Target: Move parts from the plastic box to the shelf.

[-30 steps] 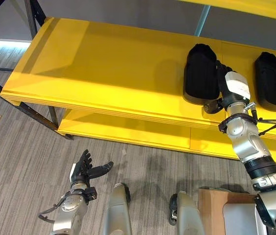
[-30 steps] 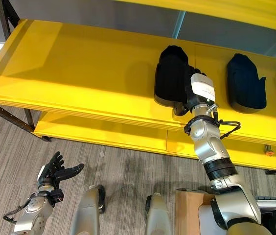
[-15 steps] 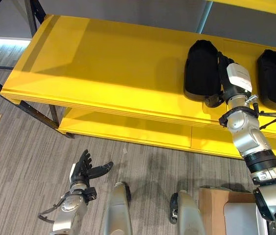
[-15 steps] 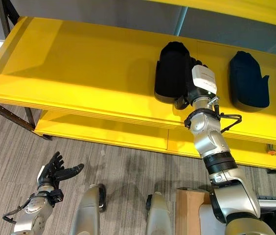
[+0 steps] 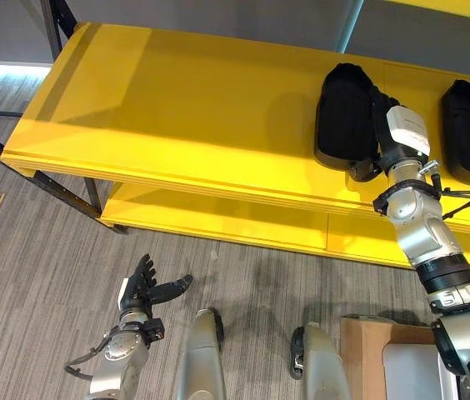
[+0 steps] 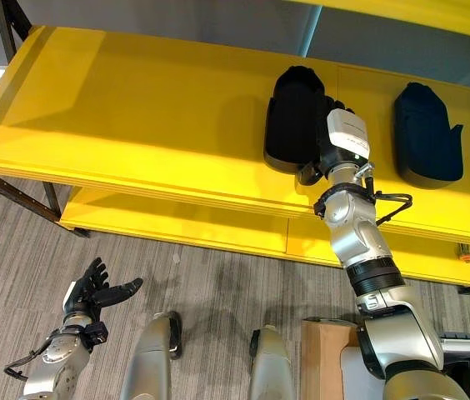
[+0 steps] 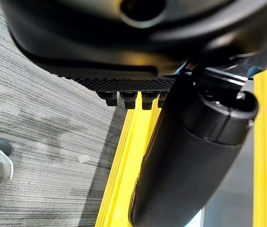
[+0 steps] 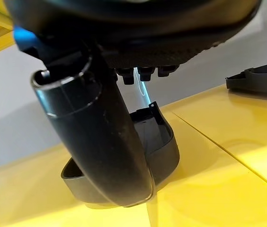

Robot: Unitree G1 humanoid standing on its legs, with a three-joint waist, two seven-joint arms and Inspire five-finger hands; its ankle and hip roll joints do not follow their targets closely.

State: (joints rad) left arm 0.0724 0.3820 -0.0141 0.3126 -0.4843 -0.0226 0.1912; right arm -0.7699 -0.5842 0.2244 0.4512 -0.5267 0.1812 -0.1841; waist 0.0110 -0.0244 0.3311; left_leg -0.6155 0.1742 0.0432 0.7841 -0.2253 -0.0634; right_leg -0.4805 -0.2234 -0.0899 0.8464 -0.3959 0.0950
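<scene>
Seen from the head: right hand (image 5: 382, 125) up on the yellow shelf (image 5: 177, 108), touching the black part (image 5: 345, 117) just beside it, another black part (image 5: 468, 133) lying further along past the hand; left hand (image 5: 145, 287) down low over the grey floor (image 5: 35, 275), fingers spread wide, holding nothing. From the right wrist: thumb (image 8: 95, 142) straight, fingers loose, black part (image 8: 159, 151) resting on the shelf right behind the thumb. From the left wrist: fingers straight, shelf edge (image 7: 124, 156) just past them

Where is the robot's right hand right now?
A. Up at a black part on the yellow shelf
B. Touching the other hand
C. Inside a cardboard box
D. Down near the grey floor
A: the right hand is beside the black part lying on the yellow shelf.
</scene>
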